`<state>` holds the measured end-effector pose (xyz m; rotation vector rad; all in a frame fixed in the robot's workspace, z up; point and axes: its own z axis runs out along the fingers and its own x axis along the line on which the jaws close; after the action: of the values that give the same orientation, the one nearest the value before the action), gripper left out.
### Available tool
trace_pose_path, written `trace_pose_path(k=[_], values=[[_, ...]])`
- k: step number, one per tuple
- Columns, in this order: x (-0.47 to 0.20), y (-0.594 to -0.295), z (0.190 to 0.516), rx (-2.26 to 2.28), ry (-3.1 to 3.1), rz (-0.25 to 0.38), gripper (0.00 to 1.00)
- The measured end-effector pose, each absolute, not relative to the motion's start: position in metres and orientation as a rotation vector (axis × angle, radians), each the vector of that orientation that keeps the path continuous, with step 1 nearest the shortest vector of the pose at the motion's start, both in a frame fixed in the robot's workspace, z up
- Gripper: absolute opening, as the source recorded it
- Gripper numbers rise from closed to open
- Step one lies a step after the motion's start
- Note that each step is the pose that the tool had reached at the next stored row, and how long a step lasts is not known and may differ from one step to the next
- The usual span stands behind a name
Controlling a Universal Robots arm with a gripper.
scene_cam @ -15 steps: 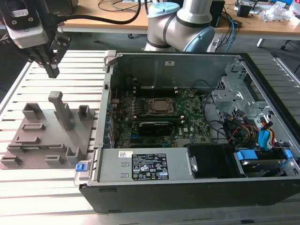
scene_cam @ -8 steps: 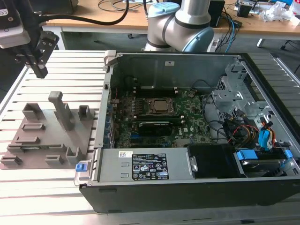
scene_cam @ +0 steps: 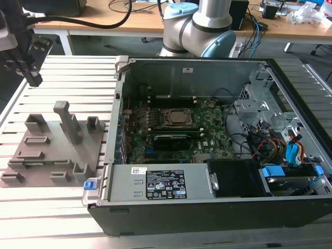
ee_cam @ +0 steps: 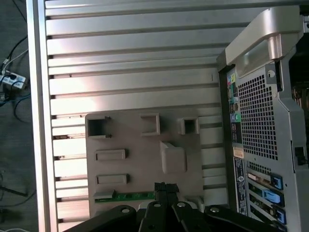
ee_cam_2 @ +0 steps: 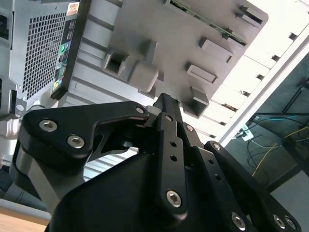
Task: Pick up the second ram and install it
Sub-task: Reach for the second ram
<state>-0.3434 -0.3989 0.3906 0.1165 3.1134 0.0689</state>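
Closest to you in the exterior view is the black open-sided computer case (scene_cam: 207, 218), with its wide green motherboard (scene_cam: 212, 129) lying flat inside. At the exterior view's left, just beside the case, a grey moulded plastic fixture tray (scene_cam: 52, 155) rests on the ribbed aluminium table (scene_cam: 72, 78). The black two-finger gripper (scene_cam: 32, 78) hangs at the far left, above the table and well apart from both tray and case.

In the second wrist view the gripper (ee_cam_2: 166, 99) has its fingers pressed together with nothing between them. Past the tips you see the tray (ee_cam_2: 159, 29), and along its edge the second ram (ee_cam_2: 203, 20), a long narrow green circuit-board stick.

In the first wrist view the fingertips meet the same way (ee_cam: 166, 186), clenched and empty. The stick (ee_cam: 130, 195) lies in a slot along one edge of the tray (ee_cam: 140, 150), on the edge nearest the fingertips, with the case's perforated rear panel (ee_cam: 260, 121) off to one side.

Expect the stick to be light, stiff and thin, and fragile at its chips and contact edge. You would do best to pinch the two flat faces near mid-length, with modest force, and keep it square.
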Motion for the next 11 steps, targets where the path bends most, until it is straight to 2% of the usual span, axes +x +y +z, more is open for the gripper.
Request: trace_pose_path(k=[11], values=[[-0.375, -0.399, 0.39, 0.117, 3.113, 0.069, 0.11]])
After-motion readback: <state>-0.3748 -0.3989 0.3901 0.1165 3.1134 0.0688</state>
